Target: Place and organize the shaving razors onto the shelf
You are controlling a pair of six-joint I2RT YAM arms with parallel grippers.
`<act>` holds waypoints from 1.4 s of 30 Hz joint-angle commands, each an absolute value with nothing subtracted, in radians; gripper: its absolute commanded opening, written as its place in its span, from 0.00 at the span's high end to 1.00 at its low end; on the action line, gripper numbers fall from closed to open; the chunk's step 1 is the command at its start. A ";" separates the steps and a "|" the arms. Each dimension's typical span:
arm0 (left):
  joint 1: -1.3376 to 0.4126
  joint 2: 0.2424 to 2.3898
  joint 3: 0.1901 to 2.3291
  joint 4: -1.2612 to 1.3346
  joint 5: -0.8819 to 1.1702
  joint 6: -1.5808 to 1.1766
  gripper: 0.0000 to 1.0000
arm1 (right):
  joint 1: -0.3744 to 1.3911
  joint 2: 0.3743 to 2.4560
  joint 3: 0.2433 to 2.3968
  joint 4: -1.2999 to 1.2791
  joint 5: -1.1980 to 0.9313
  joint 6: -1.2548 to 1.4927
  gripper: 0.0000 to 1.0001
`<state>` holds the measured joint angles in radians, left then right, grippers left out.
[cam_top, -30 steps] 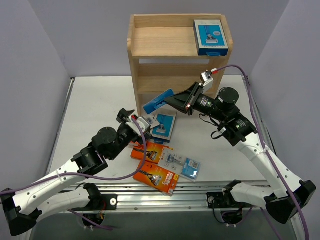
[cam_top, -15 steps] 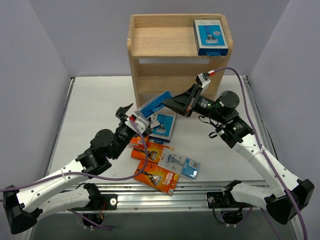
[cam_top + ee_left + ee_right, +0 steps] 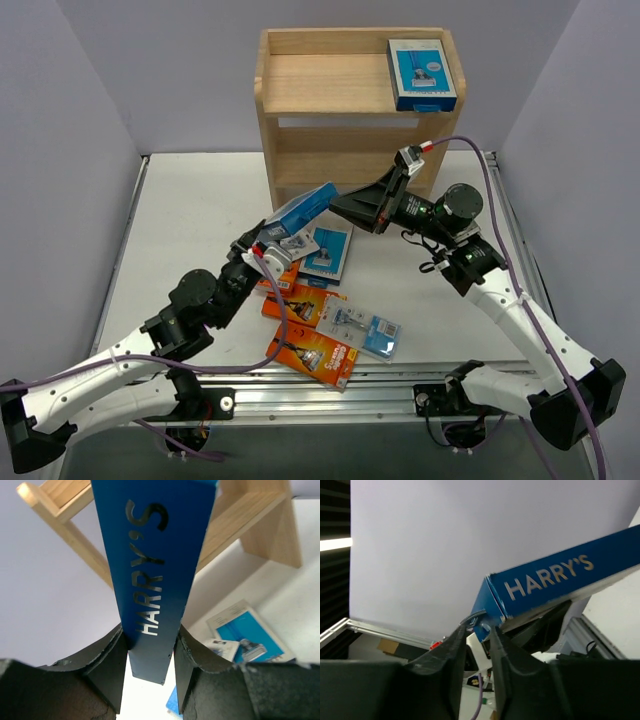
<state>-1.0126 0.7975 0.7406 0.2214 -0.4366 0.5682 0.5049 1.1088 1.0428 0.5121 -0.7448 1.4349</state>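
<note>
1. Slim blue cardboard razor box (image 3: 303,210) lettered HARRY'S hangs in the air over the middle of the white table (image 3: 190,210). It is just in front of the light wooden three-tier shelf (image 3: 320,85) at the table's far edge.
2. Long axis is slanted: near-left end low, far-right end high and closest to the shelf front.
3. Left gripper (image 3: 150,632): jaws clamped on the near-left end, one finger on each side. The box sticks straight out of the jaws toward the shelf.
4. Right gripper (image 3: 477,628): jaws narrowly apart either side of the far-right end corner. Can't tell whether they pinch it.
5. Judgement: this is a handover to the left arm. The right arm blocks the shelf side and must clear before the left pushes along the axis.
6. One blue-and-white razor pack (image 3: 422,73) sits in the top tier's far-right corner.
</note>
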 commanded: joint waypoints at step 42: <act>-1.328 1.250 0.709 1.204 -0.913 1.763 0.90 | 0.468 1.017 1.186 -0.052 -0.630 1.124 0.55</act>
